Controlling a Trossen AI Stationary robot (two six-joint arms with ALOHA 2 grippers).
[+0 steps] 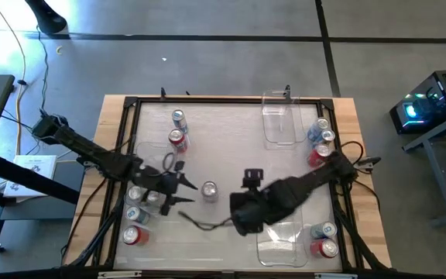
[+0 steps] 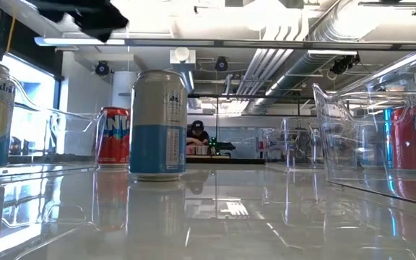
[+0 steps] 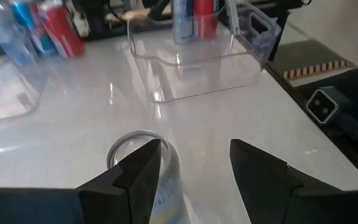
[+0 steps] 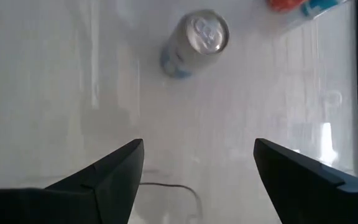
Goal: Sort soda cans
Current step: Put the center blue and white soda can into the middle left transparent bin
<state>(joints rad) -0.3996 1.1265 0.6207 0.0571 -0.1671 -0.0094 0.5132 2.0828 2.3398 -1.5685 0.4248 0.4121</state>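
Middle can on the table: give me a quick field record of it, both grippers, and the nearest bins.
can: silver-and-blue soda can, upright, alone mid-table
left gripper: open, beside the can, not gripping it
right gripper: open, empty, above the table, can ahead of it
left bin: holds several cans
near-right bin: clear, partly under the right arm

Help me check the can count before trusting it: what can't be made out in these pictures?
- High view: cans in the left bin partly hidden under the left gripper.
- Low view: the lone silver can screens part of a red can behind it.
- Left wrist view: the silver can's label is cut off by a finger.
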